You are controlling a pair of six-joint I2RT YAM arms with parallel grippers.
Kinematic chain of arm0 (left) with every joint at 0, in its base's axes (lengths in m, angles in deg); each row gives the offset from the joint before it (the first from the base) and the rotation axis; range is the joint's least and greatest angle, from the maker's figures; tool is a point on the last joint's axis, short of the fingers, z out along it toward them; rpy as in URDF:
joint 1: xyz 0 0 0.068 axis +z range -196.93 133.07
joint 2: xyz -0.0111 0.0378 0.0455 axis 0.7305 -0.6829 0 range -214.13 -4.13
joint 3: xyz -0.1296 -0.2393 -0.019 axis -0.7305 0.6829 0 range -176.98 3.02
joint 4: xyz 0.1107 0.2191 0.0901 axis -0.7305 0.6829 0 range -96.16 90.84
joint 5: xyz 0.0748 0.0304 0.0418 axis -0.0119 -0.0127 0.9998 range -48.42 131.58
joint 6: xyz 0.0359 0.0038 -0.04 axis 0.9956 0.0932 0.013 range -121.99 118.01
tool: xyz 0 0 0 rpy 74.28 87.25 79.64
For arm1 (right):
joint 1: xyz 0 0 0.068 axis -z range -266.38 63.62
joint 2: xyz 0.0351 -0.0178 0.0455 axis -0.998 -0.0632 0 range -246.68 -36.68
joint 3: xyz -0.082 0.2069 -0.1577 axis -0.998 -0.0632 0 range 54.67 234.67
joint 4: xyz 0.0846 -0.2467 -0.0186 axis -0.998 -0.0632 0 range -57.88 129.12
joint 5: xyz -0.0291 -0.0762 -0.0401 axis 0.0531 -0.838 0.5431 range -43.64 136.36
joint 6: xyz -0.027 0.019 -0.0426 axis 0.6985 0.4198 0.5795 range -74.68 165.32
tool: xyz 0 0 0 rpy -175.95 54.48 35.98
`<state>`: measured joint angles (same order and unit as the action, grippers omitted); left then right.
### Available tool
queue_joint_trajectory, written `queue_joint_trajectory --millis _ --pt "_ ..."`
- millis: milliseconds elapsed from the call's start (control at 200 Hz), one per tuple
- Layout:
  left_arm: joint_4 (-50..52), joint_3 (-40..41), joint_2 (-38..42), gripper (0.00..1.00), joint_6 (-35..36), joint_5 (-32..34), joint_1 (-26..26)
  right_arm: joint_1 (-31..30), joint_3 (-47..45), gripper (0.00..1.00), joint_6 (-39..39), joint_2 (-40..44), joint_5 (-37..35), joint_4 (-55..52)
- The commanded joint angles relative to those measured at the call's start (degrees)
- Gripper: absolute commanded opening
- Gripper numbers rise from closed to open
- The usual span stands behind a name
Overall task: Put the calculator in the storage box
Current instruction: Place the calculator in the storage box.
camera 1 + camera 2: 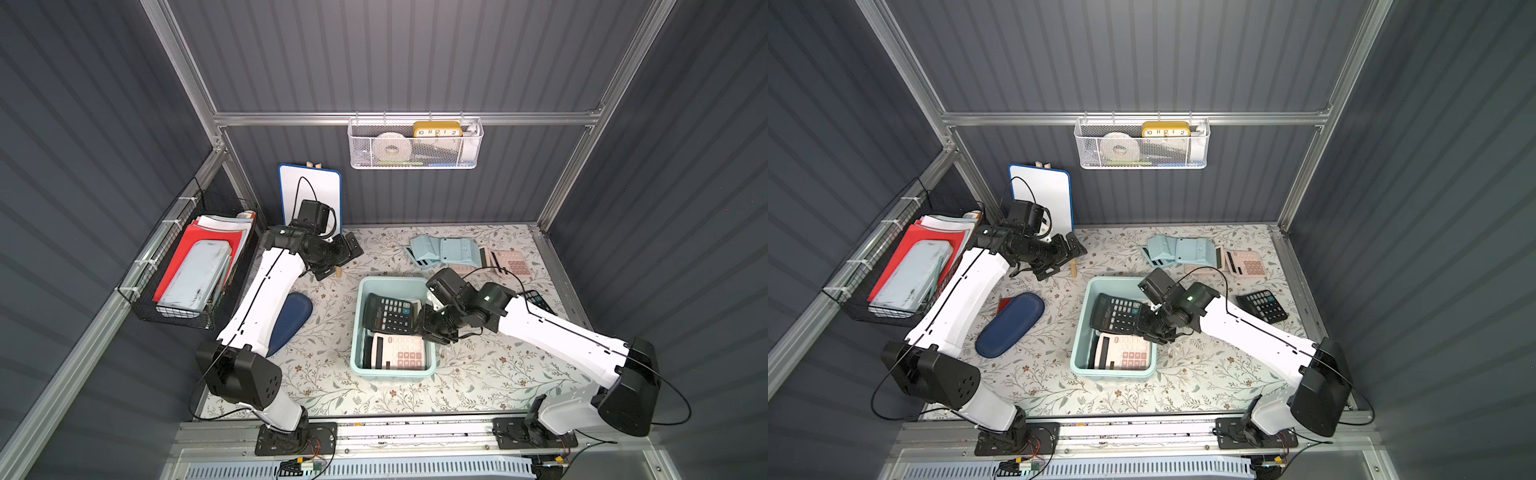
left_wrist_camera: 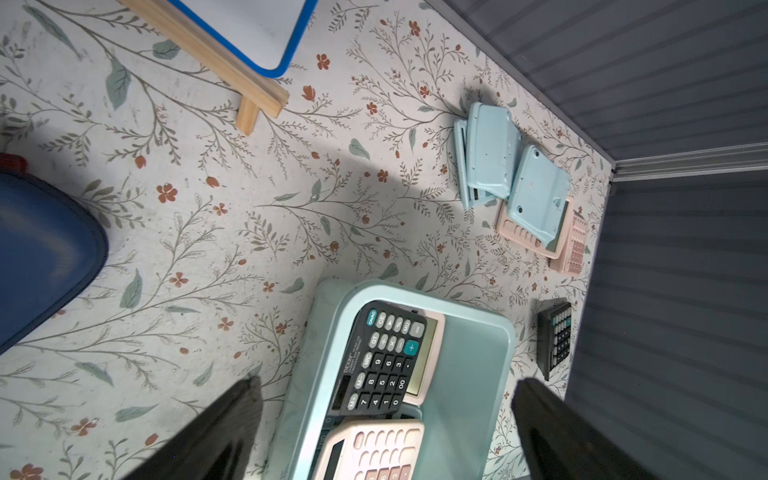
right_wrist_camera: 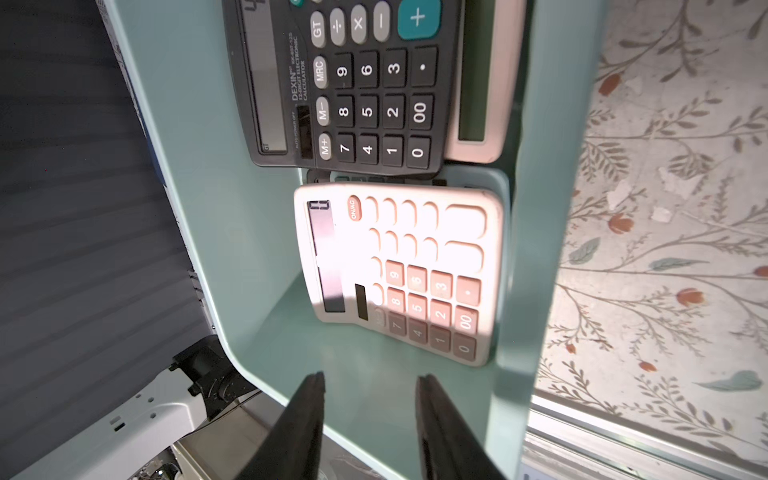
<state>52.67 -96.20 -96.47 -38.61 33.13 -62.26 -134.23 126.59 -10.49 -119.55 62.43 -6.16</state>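
The pale mint-green storage box [image 1: 392, 372] [image 1: 1113, 372] stands mid-table. In it a black calculator [image 1: 388, 311] [image 1: 1117, 313] [image 2: 382, 357] [image 3: 365, 91] lies tilted over a pink one's edge, and another pink calculator [image 1: 401, 353] [image 1: 1125, 353] [image 3: 407, 270] lies nearer the front. My right gripper [image 1: 423, 326] [image 1: 1145, 325] [image 3: 371, 377] hangs over the box's right side, open, with nothing between its fingers. Back left of the box, my left gripper [image 1: 343, 259] [image 1: 1065, 259] [image 2: 386, 383] is wide open, holds nothing and hangs above the table.
Light-blue calculators [image 1: 440, 251] and a pink one [image 1: 513, 262] lie at the back right; another black one [image 1: 1262, 305] lies by the right wall. A blue pouch [image 1: 289, 322], a whiteboard [image 1: 309, 195], a white mesh basket [image 1: 415, 143] and a black wire basket [image 1: 187, 266] surround them.
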Motion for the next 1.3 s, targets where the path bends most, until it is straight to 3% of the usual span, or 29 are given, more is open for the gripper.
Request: queue_joint_trajectory --millis 0,430,720,936,1296 --pt "3.1 -0.8 -1.1 0.99 1.7 0.5 0.6 -0.1 2.1 0.39 4.0 -3.5 1.3 -3.3" --pt "3.0 3.1 -2.9 0.99 1.1 -4.2 1.6 -5.6 13.3 0.34 12.5 -21.8 -1.3 -9.3" --pt "2.7 4.5 -3.4 0.99 0.7 -5.7 1.9 -7.6 19.8 0.34 15.2 -31.0 2.9 -5.9" --pt "2.7 4.6 -3.3 0.99 0.5 -5.8 2.0 -7.7 21.9 0.33 15.7 -29.7 2.5 -4.6" --pt "2.4 5.2 -3.2 0.99 0.4 -6.0 2.0 -7.3 15.4 0.33 15.4 -21.6 -3.7 -4.6"
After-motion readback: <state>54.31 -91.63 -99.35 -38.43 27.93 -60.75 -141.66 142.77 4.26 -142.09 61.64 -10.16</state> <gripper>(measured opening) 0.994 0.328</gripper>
